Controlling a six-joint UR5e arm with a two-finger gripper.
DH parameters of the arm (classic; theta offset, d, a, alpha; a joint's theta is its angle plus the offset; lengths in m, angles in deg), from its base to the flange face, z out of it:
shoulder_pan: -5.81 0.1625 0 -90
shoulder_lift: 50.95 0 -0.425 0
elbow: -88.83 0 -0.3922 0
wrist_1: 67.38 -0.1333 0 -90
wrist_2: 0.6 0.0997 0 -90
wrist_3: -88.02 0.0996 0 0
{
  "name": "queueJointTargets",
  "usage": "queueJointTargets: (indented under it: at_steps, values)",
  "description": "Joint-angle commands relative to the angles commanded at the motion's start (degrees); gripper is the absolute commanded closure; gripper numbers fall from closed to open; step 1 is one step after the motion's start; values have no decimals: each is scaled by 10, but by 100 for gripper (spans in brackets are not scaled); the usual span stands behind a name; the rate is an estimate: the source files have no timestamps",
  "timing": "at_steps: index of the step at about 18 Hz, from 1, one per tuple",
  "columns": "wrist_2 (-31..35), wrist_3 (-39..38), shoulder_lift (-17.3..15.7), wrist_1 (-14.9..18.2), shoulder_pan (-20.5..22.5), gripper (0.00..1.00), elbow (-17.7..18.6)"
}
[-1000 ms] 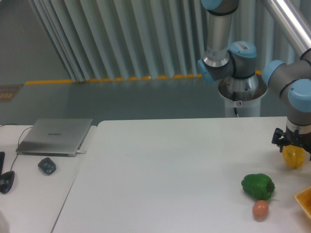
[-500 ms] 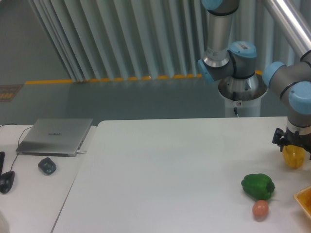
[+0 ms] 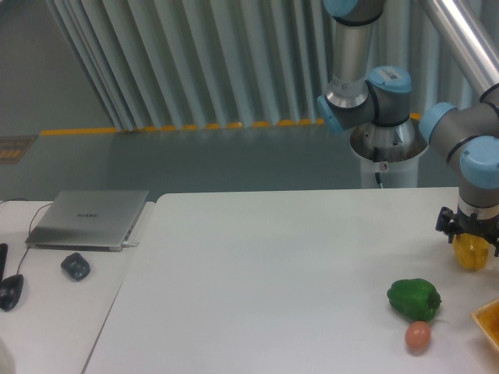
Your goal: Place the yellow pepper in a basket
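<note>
From my remote seat I read the gripper [image 3: 472, 240] as reaching down for the yellow pepper [image 3: 472, 255]: its dark fingers sit open above the pepper's top, and the fruit shows below them near the right edge of the view. The pepper is still resting on the table [image 3: 273, 273] and is not held yet. So I judge the grasp step not yet done and the reach down to the pepper to be the step in hand. The basket [image 3: 489, 321] shows only as an orange-yellow corner with a pale rim at the lower right edge, nearer the camera than the pepper and apart from it. The next move, as I see it, calls for lowering onto the pepper and closing the fingers, then enough height to clear that rim, then a short run toward the camera and slightly right, and a release over the basket's inside. The green pepper [image 3: 414, 298] and the small reddish-orange round item [image 3: 418, 336] lie to the left of that line, so I would keep the path from drifting their way. The arm's wrist points straight down above the pepper, with its grey-and-blue forearm rising out of view at the upper right.
</note>
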Motion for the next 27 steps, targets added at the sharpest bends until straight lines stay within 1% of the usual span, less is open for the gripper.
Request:
queueJointTargets:
  at_steps: [2,3,4,5,8,9,11,12,15,18,21,23,24,26,27]
  values:
    - [1,1,0,1,0,24,-4]
    - [1,1,0,2,0,26,-6]
    - [0,1,-1,2,-1,37,-7]
    - [0,1,-1,2,-1,43,-6]
    - [-1,4,-5,7,0,46,-11]
    - [-1,5,-6,8,0,50,-12]
    - [-1,6,-7,12,-2,51,-16]
    - [-2,6,-8,15,-3,54,-17]
    - [-1,19,-9,20,-2,55,-20]
    - [-6,68,-21,55,-1,56,-40]
    - [-6,78,-28,65,-5,56,-49]
    - [-6,80,-29,81,-18,56,-73]
    - [-6,88,-29,92,-26,56,-96]
    - [-1,112,-27,92,-30,56,-119]
    - [3,140,-26,89,-30,56,-128]
